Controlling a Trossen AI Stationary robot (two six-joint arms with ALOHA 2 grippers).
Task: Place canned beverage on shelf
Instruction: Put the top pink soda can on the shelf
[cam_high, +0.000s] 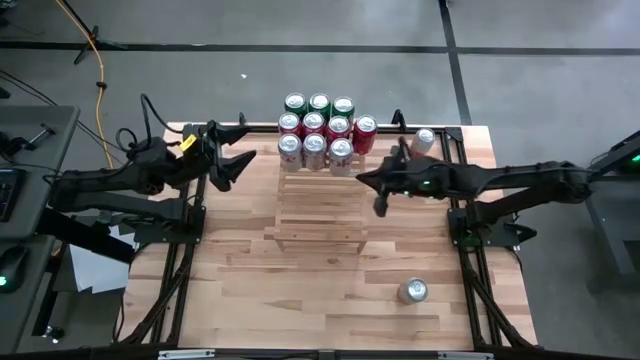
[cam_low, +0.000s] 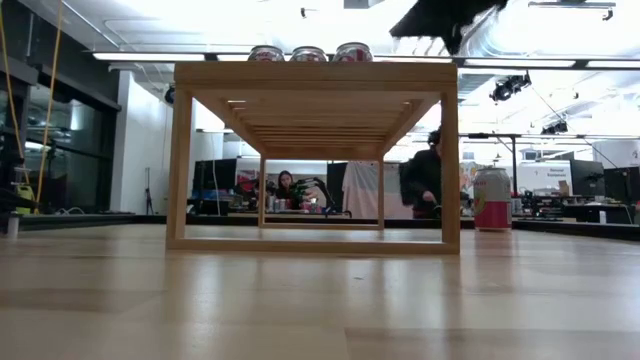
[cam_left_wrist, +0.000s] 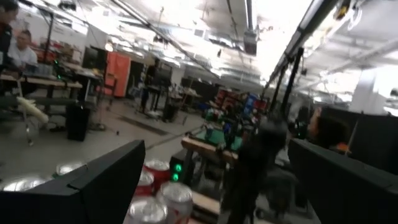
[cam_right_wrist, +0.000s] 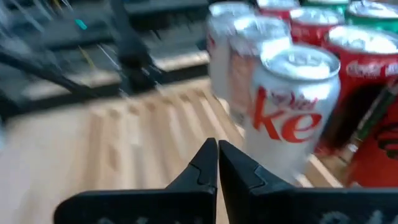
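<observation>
Right fingers (cam_high: 381, 207) shut, empty, over shelf (cam_high: 318, 215); left fingers (cam_high: 229, 150) wide, empty. Next: open right, square onto desk can (cam_high: 413, 291).

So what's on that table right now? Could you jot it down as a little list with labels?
shelf: wooden slatted rack in the table's middle
cans on shelf: ten upright in three rows, green at the back, red, then silver
cans off shelf: silver can by the right arm, silver can near the front
left gripper: open, empty, left of the rack
right gripper: shut, empty, at the rack's right edge
</observation>
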